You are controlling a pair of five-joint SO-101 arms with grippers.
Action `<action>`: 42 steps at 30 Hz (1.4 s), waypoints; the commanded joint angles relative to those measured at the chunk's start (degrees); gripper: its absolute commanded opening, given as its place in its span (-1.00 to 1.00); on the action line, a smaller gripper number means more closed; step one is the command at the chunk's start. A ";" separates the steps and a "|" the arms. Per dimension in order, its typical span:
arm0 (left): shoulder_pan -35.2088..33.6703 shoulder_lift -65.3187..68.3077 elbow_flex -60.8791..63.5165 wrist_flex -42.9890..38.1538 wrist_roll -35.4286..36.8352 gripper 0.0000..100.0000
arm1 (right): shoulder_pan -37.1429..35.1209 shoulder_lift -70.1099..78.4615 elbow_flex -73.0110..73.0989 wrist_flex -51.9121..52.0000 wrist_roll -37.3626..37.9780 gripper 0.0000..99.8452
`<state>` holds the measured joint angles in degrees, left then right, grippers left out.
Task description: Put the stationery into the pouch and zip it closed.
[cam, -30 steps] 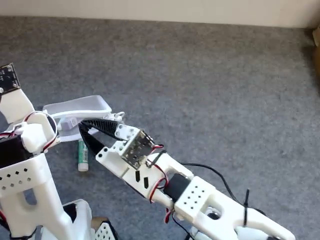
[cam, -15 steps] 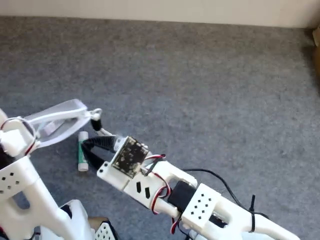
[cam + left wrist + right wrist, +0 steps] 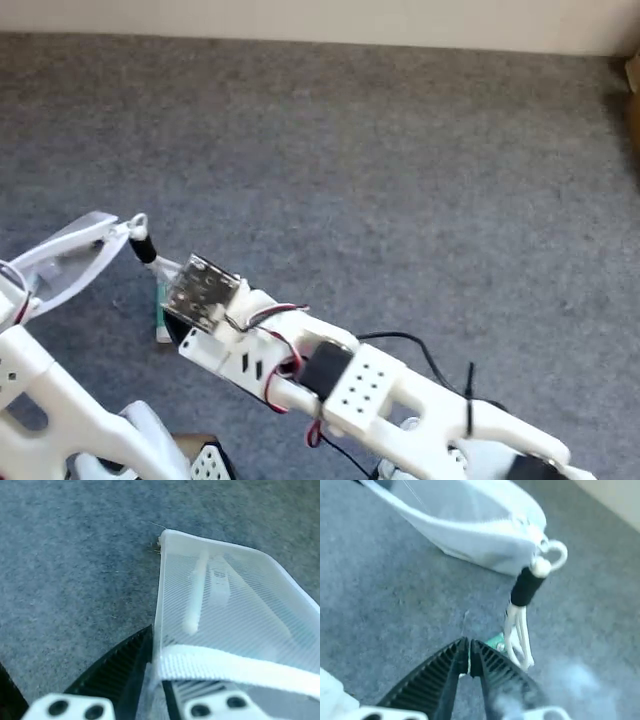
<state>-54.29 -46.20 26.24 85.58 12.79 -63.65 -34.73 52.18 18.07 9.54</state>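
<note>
Pouch (image 3: 225, 590), white mesh, is clamped at its near edge in the left jaws, which are shut on the mesh just below a white webbing strap (image 3: 225, 667). It sticks out away from them over the grey counter (image 3: 420, 150). A white stick-shaped item (image 3: 195, 592) lies inside it, pointing toward the far corner.

Right jaws are closed or nearly so, tips together, with a small pale bit between them; what it is cannot be told. White pull cords (image 3: 517, 630) hang just beside one jaw. Whether they are gripped is unclear. A green-and-white stick (image 3: 495, 641) lies on the counter just past the jaw tips, outside the pouch.

Farther out, the cords run up to a black bead (image 3: 526, 586), then a ring (image 3: 556, 554) at the pouch's corner.

In the high view the pouch sits at the left edge, tilted, with the bead between it and the right arm (image 3: 380, 390).
</note>
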 commanded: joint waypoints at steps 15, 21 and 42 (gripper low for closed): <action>-9.98 -0.40 -4.18 -2.11 3.52 -0.99 | -0.22 23.69 -26.86 16.92 -20.66 -0.80; -13.93 -0.40 -4.18 -2.20 5.45 -0.99 | -0.22 32.48 -35.56 23.52 -24.35 -0.80; -13.93 -0.40 -2.95 -2.64 5.27 -0.99 | 4.53 60.97 -61.32 24.66 -30.24 -0.79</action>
<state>-67.56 -46.20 26.24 84.35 17.36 -60.22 25.41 -3.12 42.42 -20.18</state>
